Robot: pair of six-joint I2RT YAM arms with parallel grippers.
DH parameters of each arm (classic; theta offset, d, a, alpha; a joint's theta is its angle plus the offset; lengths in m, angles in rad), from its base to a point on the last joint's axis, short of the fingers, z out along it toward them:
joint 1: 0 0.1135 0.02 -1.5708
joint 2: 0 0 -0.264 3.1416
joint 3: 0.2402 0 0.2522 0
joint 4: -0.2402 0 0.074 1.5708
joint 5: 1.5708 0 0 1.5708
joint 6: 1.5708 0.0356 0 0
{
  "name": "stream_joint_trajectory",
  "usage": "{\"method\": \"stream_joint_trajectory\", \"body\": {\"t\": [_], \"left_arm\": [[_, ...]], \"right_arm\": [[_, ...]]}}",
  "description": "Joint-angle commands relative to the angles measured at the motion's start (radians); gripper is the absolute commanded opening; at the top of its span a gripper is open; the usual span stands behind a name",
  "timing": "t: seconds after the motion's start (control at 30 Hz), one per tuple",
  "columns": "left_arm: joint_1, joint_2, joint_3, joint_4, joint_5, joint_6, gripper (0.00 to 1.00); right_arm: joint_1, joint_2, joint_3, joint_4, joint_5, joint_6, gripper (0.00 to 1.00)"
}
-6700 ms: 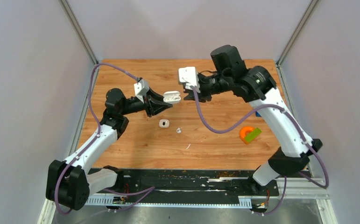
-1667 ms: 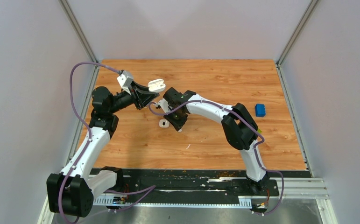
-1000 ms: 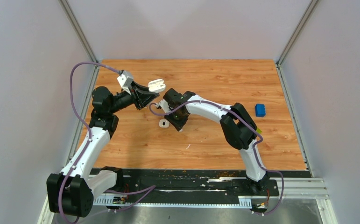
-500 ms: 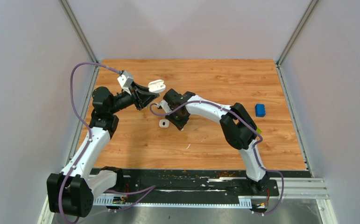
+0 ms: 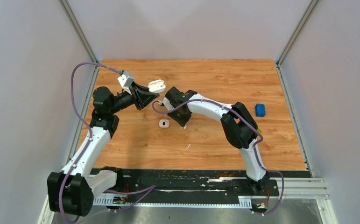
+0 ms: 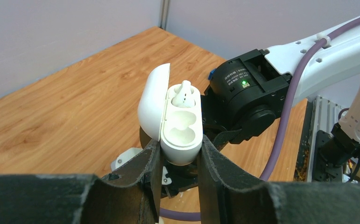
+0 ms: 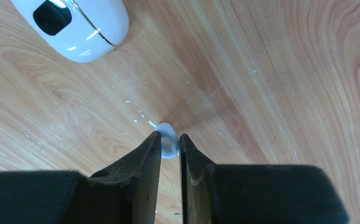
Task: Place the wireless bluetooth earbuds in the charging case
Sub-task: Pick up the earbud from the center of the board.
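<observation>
Right wrist cam – right pincer [image 7: 169, 136] is open around an earbud [image 7: 168, 142] low by the worktop [image 7: 271, 70], down and right of the charging case [image 6: 181, 130]. Left pincer [image 6: 178, 145] grips that case, lid open – so the move looks up-left.

The charging case [image 6: 180, 123] was held between the fingers of the left gripper [image 6: 178, 154], above the far left part of the table [image 5: 215, 74]. A first earbud [image 6: 184, 93] was seated in the pocket farther from those fingers. Right of the case and nearer, a second earbud [image 7: 167, 135] lay between the open fingers of the right gripper [image 7: 169, 138], low over the table. A small device [image 5: 164, 123] lay just left of that gripper. A sliver [image 5: 187, 146] lay nearer still, and a block [image 5: 260, 110] well apart at the right.
</observation>
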Motion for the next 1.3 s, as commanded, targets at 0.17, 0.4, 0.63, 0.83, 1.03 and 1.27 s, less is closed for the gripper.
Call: {"method": "stream_joint_trajectory", "body": {"t": [0.17, 0.4, 0.63, 0.83, 1.03, 1.27], "left_arm": [[0.006, 0.004, -0.004, 0.045, -0.005, -0.015, 0.00], [0.005, 0.018, 0.006, 0.058, -0.006, -0.023, 0.00], [0.006, 0.016, 0.003, 0.048, -0.006, -0.018, 0.00], [0.006, 0.017, 0.002, 0.051, -0.007, -0.020, 0.00], [0.006, 0.019, 0.002, 0.051, -0.007, -0.022, 0.00], [0.006, 0.020, 0.000, 0.051, -0.009, -0.022, 0.00]], "right_arm": [[-0.024, -0.049, 0.016, -0.004, -0.094, 0.010, 0.19], [-0.026, -0.052, -0.031, 0.001, -0.112, 0.007, 0.20], [-0.030, -0.060, -0.011, -0.011, -0.132, 0.009, 0.19], [-0.035, -0.072, -0.019, -0.011, -0.128, 0.013, 0.25], [-0.037, -0.075, -0.011, -0.005, -0.116, 0.011, 0.27], [-0.041, -0.078, -0.015, -0.009, -0.123, 0.006, 0.16]]}}
